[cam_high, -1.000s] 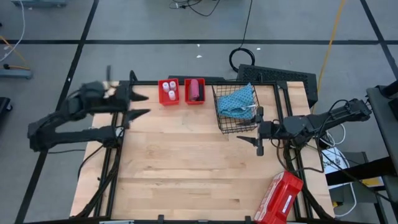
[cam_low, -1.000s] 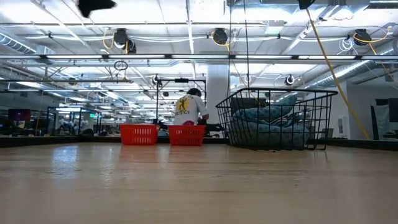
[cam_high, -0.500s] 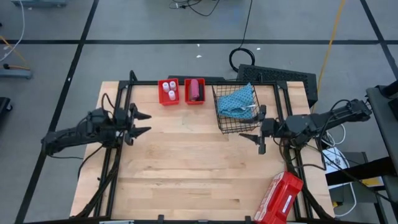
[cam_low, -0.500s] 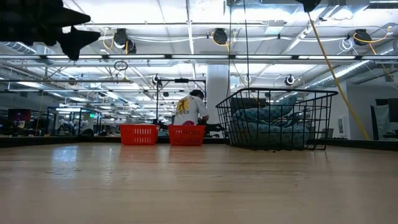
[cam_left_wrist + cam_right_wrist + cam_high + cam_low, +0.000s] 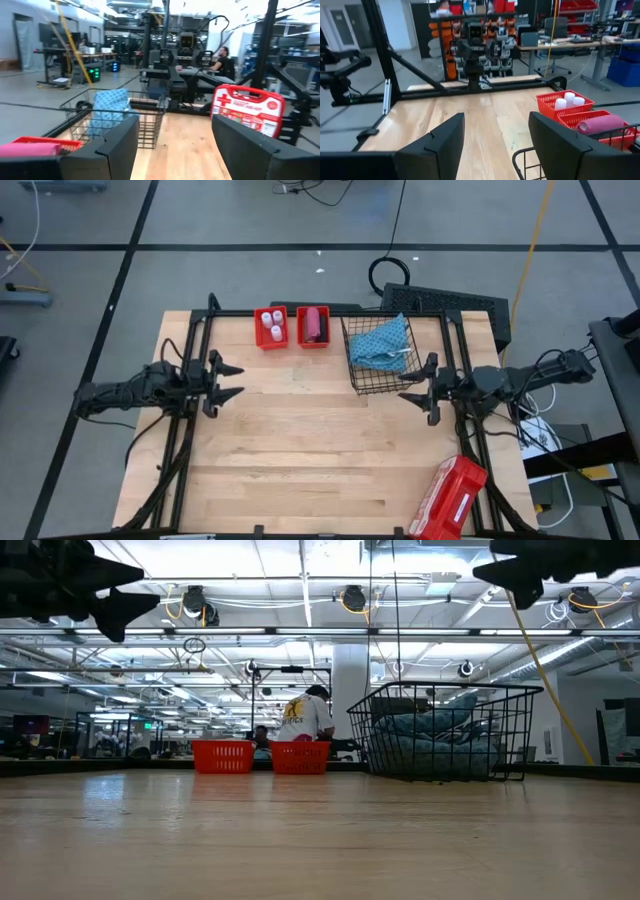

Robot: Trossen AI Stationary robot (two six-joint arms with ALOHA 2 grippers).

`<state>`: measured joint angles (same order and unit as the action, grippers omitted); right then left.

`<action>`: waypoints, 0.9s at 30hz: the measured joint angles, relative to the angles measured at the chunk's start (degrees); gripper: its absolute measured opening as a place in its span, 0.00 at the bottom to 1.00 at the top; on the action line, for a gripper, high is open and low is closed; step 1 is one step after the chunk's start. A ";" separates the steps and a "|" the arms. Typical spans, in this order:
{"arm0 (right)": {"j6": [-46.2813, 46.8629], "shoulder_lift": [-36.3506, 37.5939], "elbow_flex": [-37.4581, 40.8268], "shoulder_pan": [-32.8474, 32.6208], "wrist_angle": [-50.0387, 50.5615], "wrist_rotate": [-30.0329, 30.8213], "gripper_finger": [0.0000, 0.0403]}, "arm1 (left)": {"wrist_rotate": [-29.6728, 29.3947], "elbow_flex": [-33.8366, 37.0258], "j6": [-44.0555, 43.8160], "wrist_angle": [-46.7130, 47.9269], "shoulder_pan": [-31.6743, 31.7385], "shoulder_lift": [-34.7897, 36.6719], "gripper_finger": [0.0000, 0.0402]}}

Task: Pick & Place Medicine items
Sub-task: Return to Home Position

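- Left gripper [image 5: 228,379]: stationed over the left edge of the table [image 5: 300,450], fingers pointing toward the table centre. Jaws are released; the left wrist view shows a wide gap between them with nothing in it.
- Right gripper [image 5: 410,392]: stationed over the right edge, just beside the near wall of the wire basket [image 5: 349,365], fingers pointing toward the centre. Jaws are released and empty, as the right wrist view confirms.
- Red baskets [image 5: 258,328]: two stand side by side at the back edge.
  - The basket nearer the back-left corner holds the white-capped vials [image 5: 270,330].
  - The basket beside the wire basket holds the pink tube [image 5: 314,326].
- Key relation: both medicine items lie toward the back edge from either set of jaws, well apart from both.
  - The left gripper is the nearer one.
  - The long axis of the pink tube runs from the back edge toward the front.
- A black box-like item is visible beside the pink tube.
- Judgement: placement appears complete, and the remaining move is retraction of both arms, which needs no grasp.
- Other items:
  - The blue patterned cloth [image 5: 382,343] lies in the wire basket.
  - The red first-aid case [image 5: 447,498] lies at the front-right corner.
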<state>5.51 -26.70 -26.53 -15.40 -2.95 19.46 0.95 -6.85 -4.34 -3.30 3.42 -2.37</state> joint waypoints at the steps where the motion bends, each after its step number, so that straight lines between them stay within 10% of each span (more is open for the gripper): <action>1: 0.07 1.18 1.11 0.11 -0.72 0.00 0.52 | -1.34 0.00 0.04 0.18 -0.64 0.00 0.64; 12: -0.21 11.04 10.80 1.21 -5.22 -0.29 0.52 | -10.50 0.00 -0.28 -0.82 -5.90 -5.11 0.64; 27: -2.00 19.73 12.55 1.10 -0.81 -3.30 0.52 | -8.40 3.07 3.00 -8.00 -7.32 -7.26 0.64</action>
<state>3.51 -6.98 -13.98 -14.31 -3.75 16.16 -7.45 -3.78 -1.34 -11.30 -3.90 -9.63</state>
